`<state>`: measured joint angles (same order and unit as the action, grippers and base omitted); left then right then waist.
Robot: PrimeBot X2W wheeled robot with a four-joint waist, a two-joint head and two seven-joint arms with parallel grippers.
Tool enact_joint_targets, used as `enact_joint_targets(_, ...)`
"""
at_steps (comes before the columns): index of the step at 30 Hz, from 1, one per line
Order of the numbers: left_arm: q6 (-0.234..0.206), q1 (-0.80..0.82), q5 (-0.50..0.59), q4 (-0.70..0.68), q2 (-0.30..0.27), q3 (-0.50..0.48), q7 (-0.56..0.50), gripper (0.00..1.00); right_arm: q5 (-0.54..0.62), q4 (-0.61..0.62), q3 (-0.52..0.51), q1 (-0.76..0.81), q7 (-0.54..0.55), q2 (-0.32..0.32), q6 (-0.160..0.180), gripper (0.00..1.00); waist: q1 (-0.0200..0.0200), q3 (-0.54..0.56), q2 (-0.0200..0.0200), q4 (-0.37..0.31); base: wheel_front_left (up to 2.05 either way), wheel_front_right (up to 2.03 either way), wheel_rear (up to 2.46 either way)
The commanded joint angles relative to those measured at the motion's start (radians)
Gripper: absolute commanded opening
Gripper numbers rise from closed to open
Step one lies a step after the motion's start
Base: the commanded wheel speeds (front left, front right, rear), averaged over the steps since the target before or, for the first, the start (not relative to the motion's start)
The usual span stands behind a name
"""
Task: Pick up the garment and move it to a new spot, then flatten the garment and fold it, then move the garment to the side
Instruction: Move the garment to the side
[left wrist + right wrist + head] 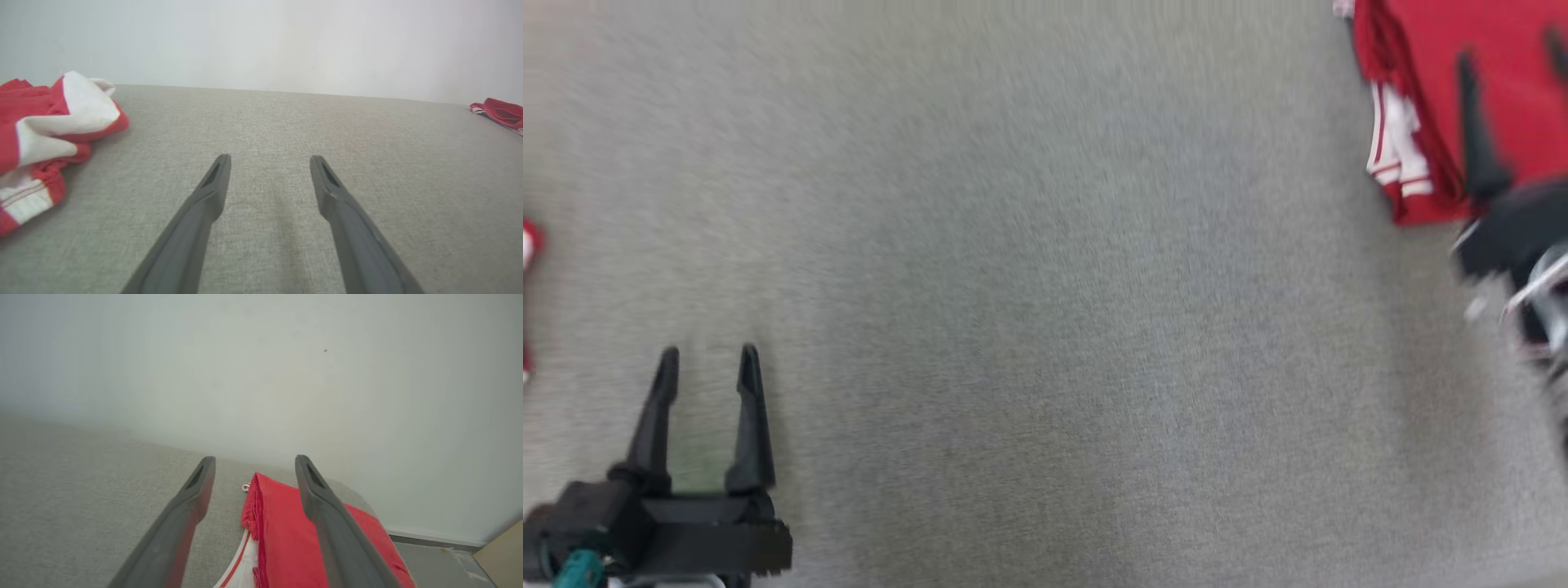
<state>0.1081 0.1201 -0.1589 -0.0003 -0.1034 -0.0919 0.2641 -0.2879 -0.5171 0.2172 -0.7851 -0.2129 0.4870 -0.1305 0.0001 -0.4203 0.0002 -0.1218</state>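
Note:
The garment (1429,49) is red with white striped trim and lies folded at the far right of the grey fabric surface (1045,327). My right gripper (1509,45) hovers over it, open and holding nothing. In the right wrist view the folded garment (278,522) lies under and between the spread fingers of the right gripper (255,459), at the surface's corner by the wall. My left gripper (709,351) is open and empty at the lower left. The left wrist view shows the left gripper (270,158) over bare fabric, with the garment (500,112) far to the right.
A second red and white crumpled garment (61,110) lies at the left, just visible at the head view's left edge (527,245). A pale wall backs the surface. Past the right corner are floor and a tan board (502,555). The head view is blurred.

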Motion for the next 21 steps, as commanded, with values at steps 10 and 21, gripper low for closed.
enact_joint_targets(10,0.005,-0.076,0.01,0.079,0.024,-0.019,0.0,1.0,0.007,0.143,-0.118,0.358,-0.03,-0.184,0.0,1.0,-0.0001,0.239,-0.0002,0.111,0.0,0.0,0.0)
enact_joint_targets(21,0.011,-0.112,0.023,0.125,0.036,-0.026,0.0,1.0,0.051,0.318,-0.186,0.644,-0.027,-0.322,0.0,1.0,-0.0001,0.341,-0.0002,0.131,0.0,0.0,0.0)
